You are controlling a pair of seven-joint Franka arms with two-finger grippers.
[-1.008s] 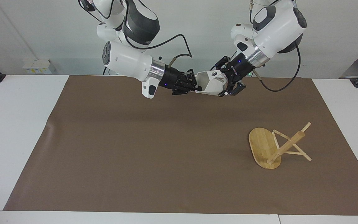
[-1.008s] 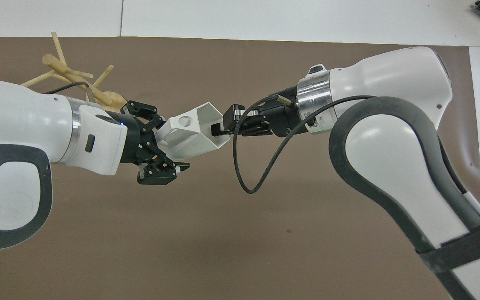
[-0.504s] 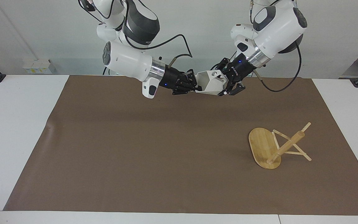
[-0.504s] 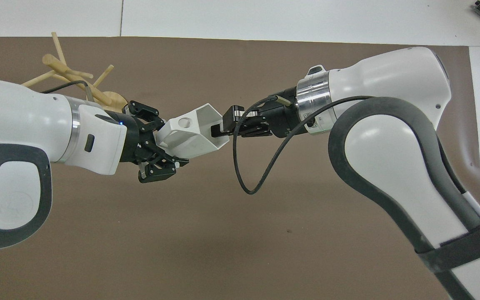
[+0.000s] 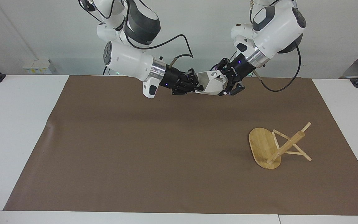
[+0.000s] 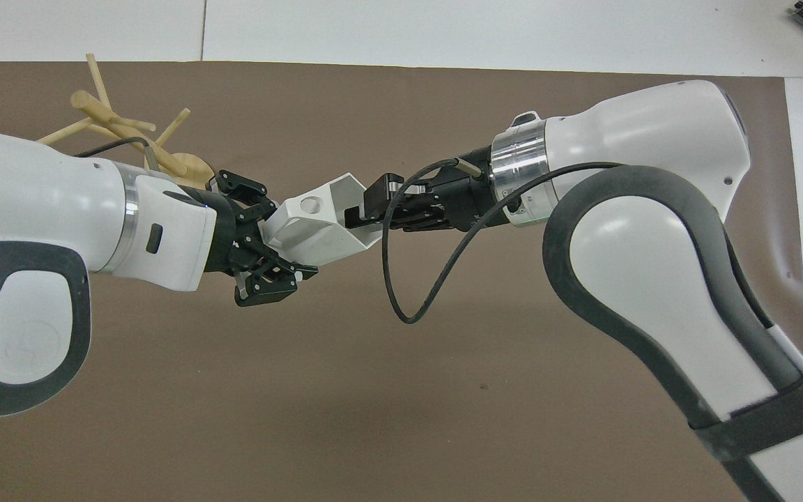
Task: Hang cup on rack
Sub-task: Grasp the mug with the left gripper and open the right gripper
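Above brown mat (image 5: 154, 149), white faceted cup (image 5: 212, 82) with pierced handle

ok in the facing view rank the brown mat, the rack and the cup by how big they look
1. brown mat, by far the largest, covering most of the table.
2. rack, lying tipped over on the mat.
3. cup, smallest, held up between the two grippers. It is also farther from this camera, so its true size is less sure.

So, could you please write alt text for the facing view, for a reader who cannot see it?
Two robot arms hold a white cup in the air between them, the right pincer at its rim and the left pincer at its base. A tipped-over bamboo rack lies on the brown mat.
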